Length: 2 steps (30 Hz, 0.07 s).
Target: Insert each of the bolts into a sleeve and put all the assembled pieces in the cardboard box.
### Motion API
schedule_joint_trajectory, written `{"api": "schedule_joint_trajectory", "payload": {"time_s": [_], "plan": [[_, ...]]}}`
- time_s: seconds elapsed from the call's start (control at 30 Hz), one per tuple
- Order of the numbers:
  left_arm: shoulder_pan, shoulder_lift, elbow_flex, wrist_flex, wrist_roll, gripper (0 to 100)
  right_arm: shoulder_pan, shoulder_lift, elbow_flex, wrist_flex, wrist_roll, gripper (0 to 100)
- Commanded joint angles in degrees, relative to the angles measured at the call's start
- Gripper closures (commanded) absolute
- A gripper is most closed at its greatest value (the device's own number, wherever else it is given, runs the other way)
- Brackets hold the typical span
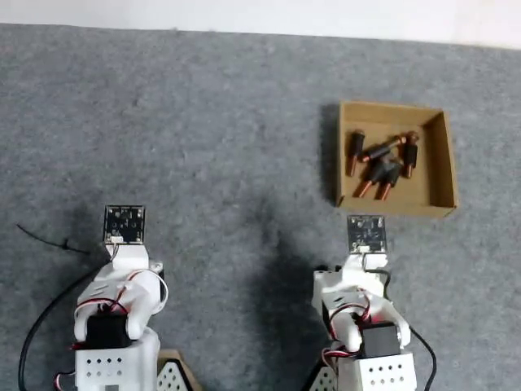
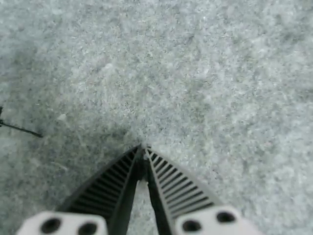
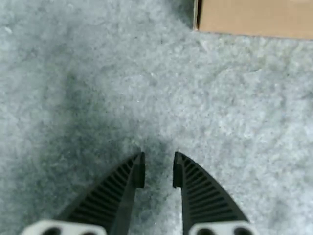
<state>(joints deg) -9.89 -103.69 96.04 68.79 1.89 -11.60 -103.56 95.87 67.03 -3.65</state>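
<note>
Noting assembled pieces [image 1: 383, 167] in cardboard box [image 1: 396, 209] ahead of right gripper [image 3: 158, 169], jaws slightly spread, empty; left gripper [image 2: 143, 150] jaws pressed together; rec. parking both arms clear of box wall.

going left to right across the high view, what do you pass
thin black strand → left arm → cardboard box holding the assembled pieces. The right arm is left out: it spans much the same stretch as the box.
</note>
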Motion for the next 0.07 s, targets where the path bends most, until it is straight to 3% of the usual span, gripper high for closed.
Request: {"api": "schedule_joint_trajectory", "payload": {"time_s": [0.0,0.03], "plan": [[-0.31,-0.57,1.19,0.26,-0.18,99,0.13,-0.22,8.40,0.13,0.00,92.0],[-0.31,-0.57,1.19,0.26,-0.18,99,0.13,-0.22,8.40,0.13,0.00,92.0]]}}
